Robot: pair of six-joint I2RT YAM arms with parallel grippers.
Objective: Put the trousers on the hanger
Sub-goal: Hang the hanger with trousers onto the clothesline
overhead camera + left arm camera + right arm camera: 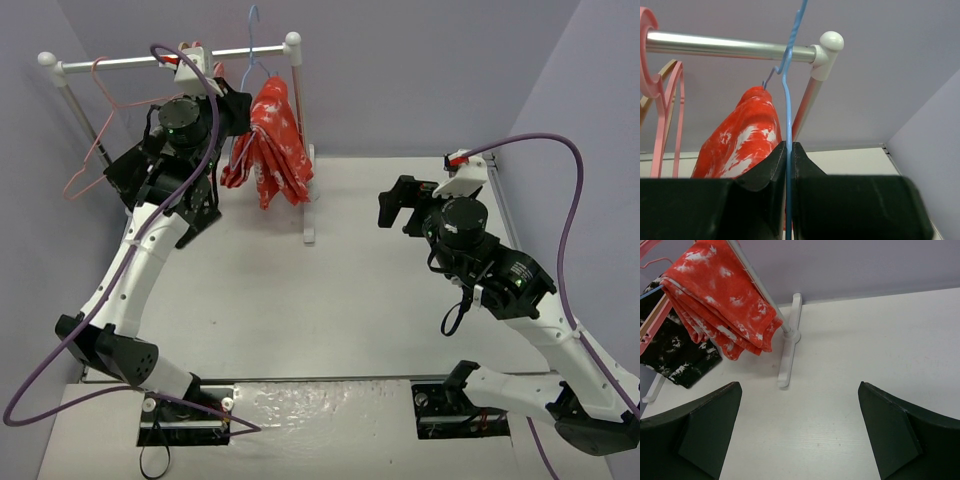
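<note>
Here, a white tabletop [330,290] met lilac walls [420,70]. The left gripper [789,150] clamped the thin light-blue wire hanger [787,110] carrying red-orange speckled cloth trousers [275,140]; the right gripper [799,387] gaped wide.

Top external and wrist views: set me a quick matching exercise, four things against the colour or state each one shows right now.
Things:
1. trousers
2. hanger
3. left gripper
4. right gripper

Colours or states:
A. open, over the table
B. light-blue wire
C. shut on the hanger
D. red-orange, hanging in folds

Pairs: 1-D, 2-B, 3-C, 4-A
</note>
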